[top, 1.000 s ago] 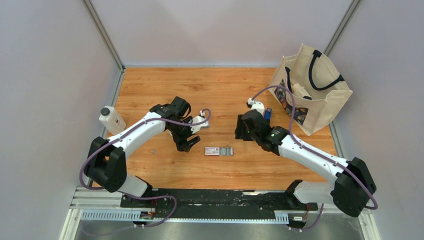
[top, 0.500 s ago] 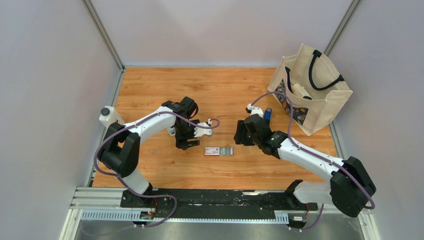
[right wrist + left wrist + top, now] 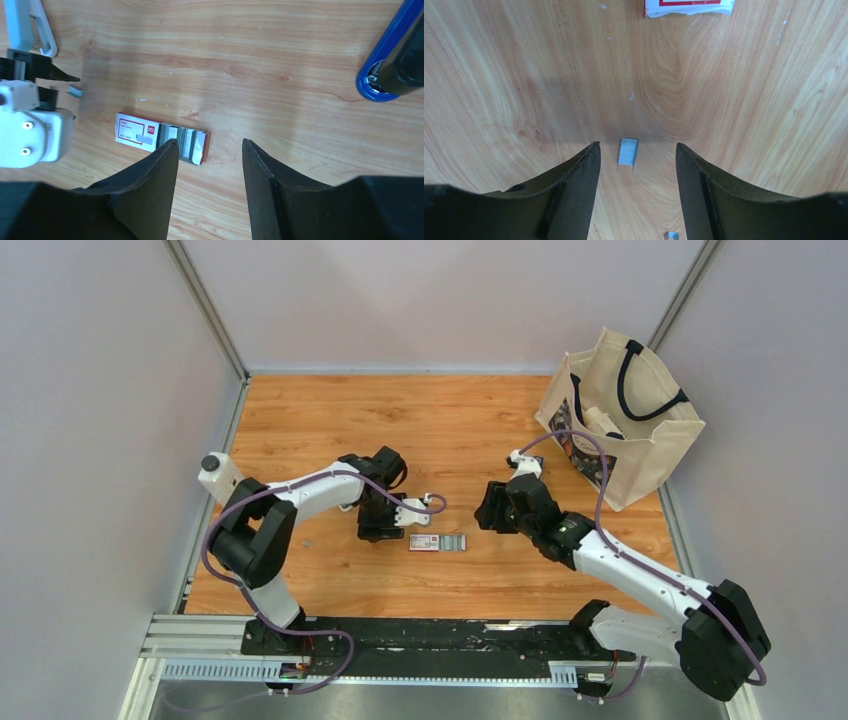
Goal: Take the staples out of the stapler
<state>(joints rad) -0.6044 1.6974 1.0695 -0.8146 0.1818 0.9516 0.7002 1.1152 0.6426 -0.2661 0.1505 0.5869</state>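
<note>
The dark-blue stapler (image 3: 379, 55) lies at the right edge of the right wrist view; the top view hides it behind the right arm. The silver-grey staples (image 3: 455, 542) lie in strips beside the pink-and-white box (image 3: 425, 542); they also show in the right wrist view (image 3: 184, 142). A small loose staple piece (image 3: 628, 151) lies on the wood between my left fingers, and another (image 3: 670, 235) is nearer. My left gripper (image 3: 636, 146) is open, low over the table, left of the box. My right gripper (image 3: 209, 142) is open and empty, right of the strips.
A cream tote bag (image 3: 620, 420) with black handles stands at the back right. A white bottle with a black cap (image 3: 215, 472) stands at the left edge. The table (image 3: 330, 410) is wooden, with grey walls on three sides.
My left gripper has come down by the box's left side. My right arm has shifted right and now covers the stapler in the top view.
</note>
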